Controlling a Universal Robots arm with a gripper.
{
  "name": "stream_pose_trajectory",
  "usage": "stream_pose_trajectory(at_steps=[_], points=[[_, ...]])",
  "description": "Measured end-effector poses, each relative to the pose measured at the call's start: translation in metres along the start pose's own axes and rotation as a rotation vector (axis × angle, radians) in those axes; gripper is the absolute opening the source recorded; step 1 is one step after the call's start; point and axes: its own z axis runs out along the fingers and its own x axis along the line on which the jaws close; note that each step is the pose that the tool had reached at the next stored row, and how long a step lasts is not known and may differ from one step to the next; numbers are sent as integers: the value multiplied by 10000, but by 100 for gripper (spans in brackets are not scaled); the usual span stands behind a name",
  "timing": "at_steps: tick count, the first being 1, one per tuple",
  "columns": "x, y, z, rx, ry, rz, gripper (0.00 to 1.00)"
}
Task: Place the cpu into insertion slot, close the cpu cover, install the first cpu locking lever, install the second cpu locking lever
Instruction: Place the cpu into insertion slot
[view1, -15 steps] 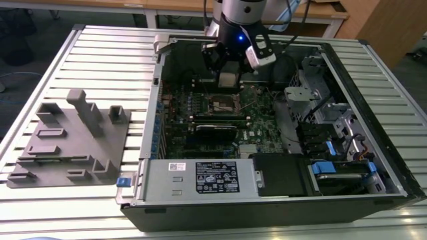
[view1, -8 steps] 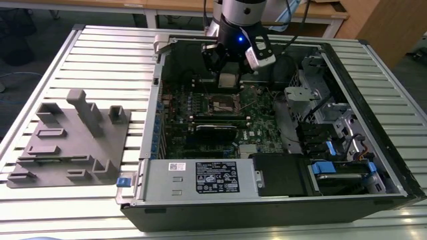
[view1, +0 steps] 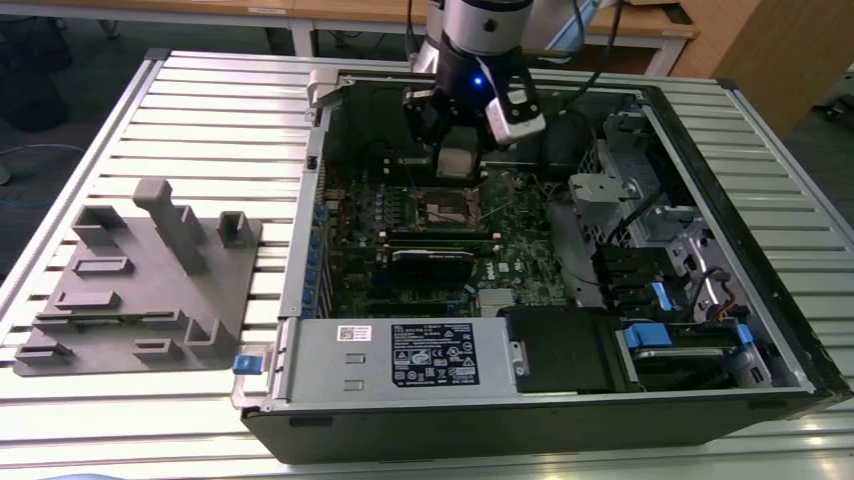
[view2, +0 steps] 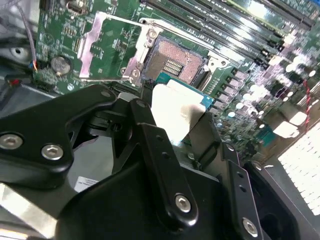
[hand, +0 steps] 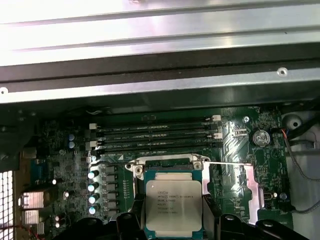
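Alignment of chip to socket is what the work turns on here. The gripper (view2: 172, 127) is clamped on the cpu (hand: 173, 202), with its black fingers (view2: 150, 135) pressing two opposite edges and the chip's metal top facing up.

The insertion slot (view2: 175, 61) lies below the held chip and slightly ahead of it. In the second wrist view its dark pin field shows past the chip's leading edge with a gap between them. The cpu therefore looks to be hanging over the slot, not seated in it. In the first wrist view the chip's edges run square to the slot's shiny rim, and the pinched sides run crosswise to the memory slots (hand: 155, 135).

The cpu cover (view2: 107, 47) is swung open and sits beside the slot, so the mouth is uncovered. How steeply the cover tilts cannot be told.

Room is tight on two sides, with the memory slots just beside one edge of the slot and the open cover along another. The case wall (hand: 150, 85) is well apart, beyond the memory slots. In the exterior view the arm stands upright inside the computer case (view1: 304, 230), over the motherboard (view1: 514, 255), with open space above it.
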Motion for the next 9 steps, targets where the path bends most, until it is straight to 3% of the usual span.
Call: stream_pose_trajectory(at_steps=[9], points=[[-1, -6, 60, -11, -143, 1629, 54]])
